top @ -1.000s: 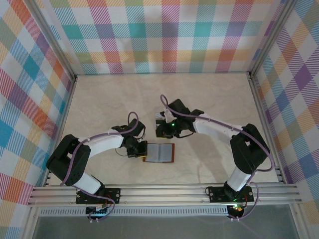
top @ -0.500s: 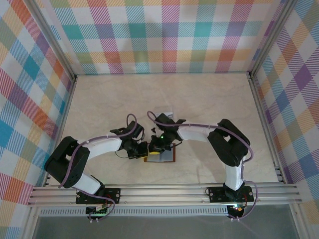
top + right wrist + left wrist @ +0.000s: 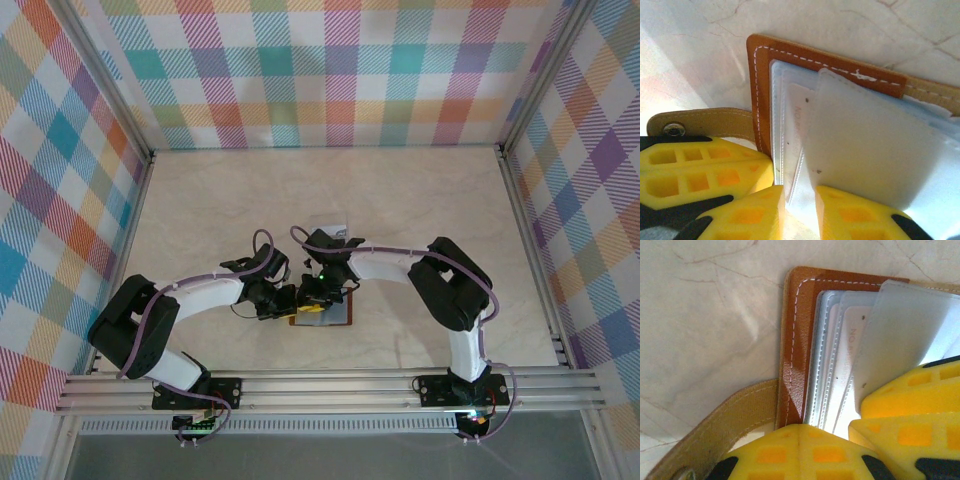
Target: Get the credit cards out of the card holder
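Note:
The brown card holder point(image 3: 346, 312) lies open on the table, its clear sleeves fanned out point(image 3: 792, 340) point(image 3: 757, 90). A pale credit card point(image 3: 852, 355) point(image 3: 796, 125) with faint print sits inside a sleeve. My left gripper point(image 3: 283, 300) point(image 3: 801, 432) is shut, its yellow tips pressed to the holder's left edge beside the strap tab point(image 3: 725, 430). My right gripper point(image 3: 312, 298) point(image 3: 799, 210) stands slightly open, its fingers on either side of the sleeve edges. Behind the right arm, a pale card point(image 3: 334, 222) rests on the table.
The two grippers crowd together over the holder's left side; the right one's fingers point(image 3: 910, 400) show beside the left's. The marble tabletop point(image 3: 220, 200) is walled by plaid panels, with a metal rail point(image 3: 330, 385) along the near edge.
My right gripper came forward from the back of the table to the card holder, leaving a pale card behind, and its jaws have parted a little. The left gripper stayed put.

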